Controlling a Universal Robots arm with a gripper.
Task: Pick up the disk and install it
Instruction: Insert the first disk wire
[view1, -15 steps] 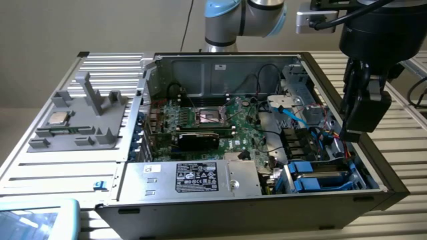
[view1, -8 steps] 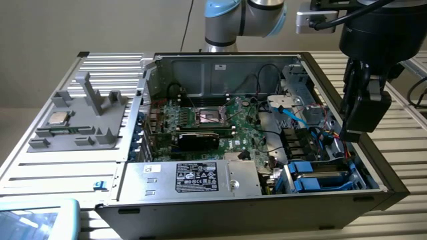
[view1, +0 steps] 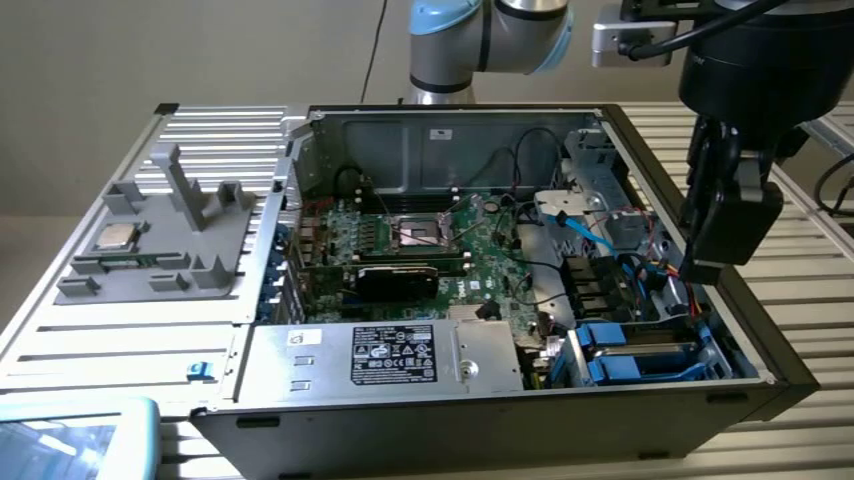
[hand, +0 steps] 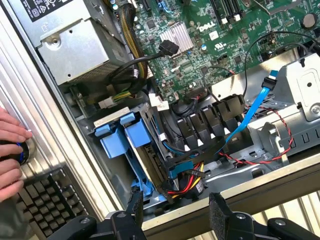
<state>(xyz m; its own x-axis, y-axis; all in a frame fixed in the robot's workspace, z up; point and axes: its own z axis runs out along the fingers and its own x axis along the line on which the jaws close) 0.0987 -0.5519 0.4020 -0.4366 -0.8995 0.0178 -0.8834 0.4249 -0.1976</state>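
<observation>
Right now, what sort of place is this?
Most likely a robotics lab or test bench for computer assembly: a robot arm hangs over an open computer case, a grey holder of parts sits beside it, and a person's hand is beside a keyboard.

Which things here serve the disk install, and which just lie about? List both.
Job: grey metal disk in bright blue plastic frame; open black computer case; arm's black jaws, open.
Lying about: small square silver processor chip; grey plastic fixture tray; black keyboard; person's hand.
</observation>
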